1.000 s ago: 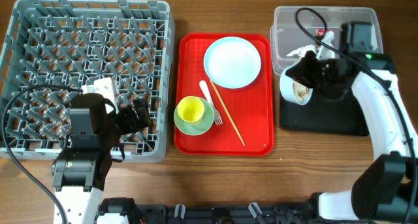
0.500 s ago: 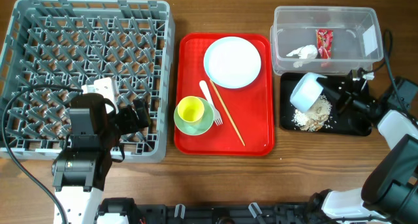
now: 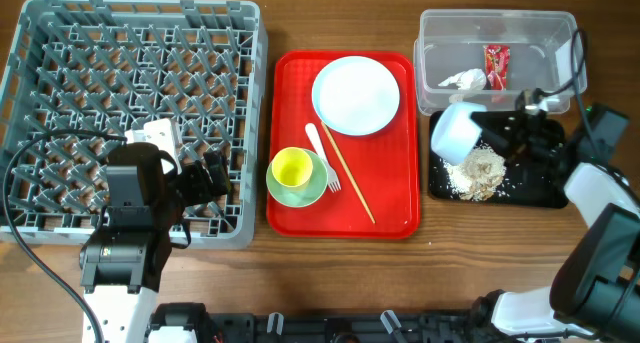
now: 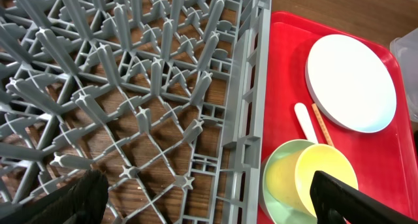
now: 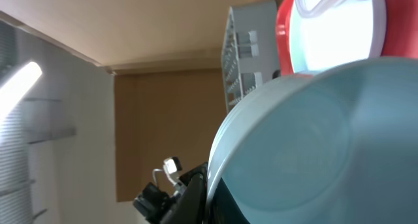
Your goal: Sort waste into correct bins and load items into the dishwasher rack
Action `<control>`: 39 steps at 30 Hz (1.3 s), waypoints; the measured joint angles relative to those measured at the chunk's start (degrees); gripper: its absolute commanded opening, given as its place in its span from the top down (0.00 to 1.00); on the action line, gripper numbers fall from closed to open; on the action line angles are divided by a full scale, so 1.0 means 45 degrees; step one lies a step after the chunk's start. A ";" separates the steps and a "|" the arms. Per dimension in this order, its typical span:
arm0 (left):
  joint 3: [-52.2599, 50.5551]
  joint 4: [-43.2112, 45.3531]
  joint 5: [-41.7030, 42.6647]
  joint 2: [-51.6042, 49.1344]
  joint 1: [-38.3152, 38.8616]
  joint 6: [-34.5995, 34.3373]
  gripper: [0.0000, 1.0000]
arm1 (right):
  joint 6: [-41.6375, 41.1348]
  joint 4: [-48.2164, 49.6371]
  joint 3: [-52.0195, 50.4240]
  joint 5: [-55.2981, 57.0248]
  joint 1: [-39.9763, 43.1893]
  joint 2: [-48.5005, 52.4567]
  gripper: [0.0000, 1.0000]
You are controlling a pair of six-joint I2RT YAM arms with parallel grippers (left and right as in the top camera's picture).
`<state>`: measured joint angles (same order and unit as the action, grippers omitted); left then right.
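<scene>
My right gripper [image 3: 490, 133] is shut on the rim of the small white bowl [image 3: 453, 131] and holds it tipped over the left end of the black tray [image 3: 540, 188]. The bowl fills the lower right of the right wrist view [image 5: 326, 139]. A pile of beige food scraps [image 3: 478, 171] lies on the black tray below it. The clear tub [image 3: 497, 19] holds the red wrapper [image 3: 495, 65] and the white tissue [image 3: 462, 80]. My left gripper [image 3: 205, 178] is open and empty over the front right of the grey dishwasher rack [image 3: 252, 103].
The red serving tray [image 3: 295, 83] between rack and bins carries the plate [image 3: 356, 95], the yellow cup [image 3: 291, 169] in the green saucer [image 3: 310, 191], the white fork [image 3: 322, 153] and the chopsticks [image 3: 350, 178]. The left wrist view shows the cup [image 4: 323, 178] beside the rack wall [image 4: 248, 119].
The right arm tipped the bowl, and the scraps that were in it now lie on the black tray. The bowl has since moved slightly up and left. The left arm has not moved.
</scene>
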<state>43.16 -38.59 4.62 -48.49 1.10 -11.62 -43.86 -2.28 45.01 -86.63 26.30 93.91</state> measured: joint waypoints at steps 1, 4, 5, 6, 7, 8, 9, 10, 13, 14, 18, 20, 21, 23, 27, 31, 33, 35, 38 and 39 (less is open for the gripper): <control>0.0000 0.0000 -0.0005 0.0000 0.0000 0.0000 0.00 | -0.0117 -0.0039 0.0000 0.0413 -0.0403 0.0000 0.95; 0.0000 -0.0010 -0.0005 0.0000 0.0000 0.0000 0.00 | -0.0442 -0.0092 0.0000 0.1933 -0.1802 -0.0316 0.95; 0.0000 -0.0010 0.0000 0.0000 0.0000 0.0000 0.00 | -0.0525 -0.0204 0.0005 0.2487 -0.2268 -0.0646 0.95; 0.0000 0.0000 -0.0005 0.0000 0.0000 0.0000 0.00 | -0.0559 -0.0442 0.0005 0.3079 -0.2681 -0.1064 0.95; 0.0000 -0.0010 -0.0005 0.0000 0.0000 0.0000 0.00 | -0.0563 -0.0612 0.0107 0.3857 -0.3366 -0.1744 0.95; 0.0000 -0.0005 0.0000 0.0000 0.0000 0.0000 0.00 | -0.0544 -0.0801 0.0345 0.4537 -0.4022 -0.2283 0.96; 0.0000 0.0000 -0.0005 0.0000 0.0000 0.0000 0.00 | -0.0510 -0.1015 0.0675 0.5144 -0.4580 -0.2599 0.95; 0.0000 -0.0005 -0.0005 0.0000 0.0000 0.0000 0.00 | -0.0257 -0.1695 0.1253 0.5863 -0.5299 -0.2822 0.95; 0.0000 -0.0010 0.0000 0.0000 0.0000 0.0000 0.00 | 0.0976 -0.4580 0.3113 0.8276 -0.7135 -0.2895 0.95; 0.0000 -0.0005 0.0000 0.0000 0.0000 0.0000 0.00 | 0.1549 -0.5435 0.3764 0.9413 -0.7723 -0.2895 0.95; 0.0000 -0.0005 -0.0005 0.0000 0.0000 0.0000 0.00 | 0.3337 -0.6164 0.5513 1.3289 -0.9379 -0.2895 0.96; 0.0000 -0.0005 -0.0005 0.0000 0.0000 0.0000 0.00 | 0.4158 -0.5659 0.5532 1.4989 -1.0040 -0.2871 0.95; 0.0000 -0.0005 0.0000 0.0000 0.0000 0.0000 0.00 | 0.4464 -0.5503 0.5537 1.5577 -1.0316 -0.2807 0.95; 0.0000 0.0000 0.0000 0.0000 0.0000 0.0000 0.00 | 0.5139 -0.5231 0.5566 1.6976 -1.1001 -0.2147 0.95; 0.0000 0.0000 0.0000 0.0000 0.0000 0.0000 0.00 | 0.5838 -0.3764 0.5581 1.7874 -1.1832 0.0515 0.95; 0.0000 -0.0005 0.0000 0.0000 0.0000 0.0000 0.00 | 0.6115 -0.3264 0.5581 1.8093 -1.2429 0.2531 0.94; 0.0000 -0.0005 0.0000 0.0000 0.0000 0.0000 0.00 | 0.6135 -0.3356 0.5581 1.8122 -1.2633 0.2735 0.82; 0.0000 -0.0005 0.0000 0.0000 0.0000 0.0000 0.00 | 0.6217 -0.3424 0.5581 1.8127 -1.2696 0.2735 0.70; 0.0000 -0.0005 0.0000 0.0000 0.0000 0.0000 0.00 | 0.6295 -0.3988 0.5620 1.8010 -1.2696 0.2730 0.63; 0.0000 -0.0010 -0.0005 0.0000 0.0000 0.0000 0.00 | 0.6305 -0.4478 0.5697 1.7962 -1.2696 0.2725 0.62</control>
<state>43.16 -38.63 4.60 -48.49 1.10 -11.62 -15.49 -22.44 70.65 -5.80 -30.83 106.17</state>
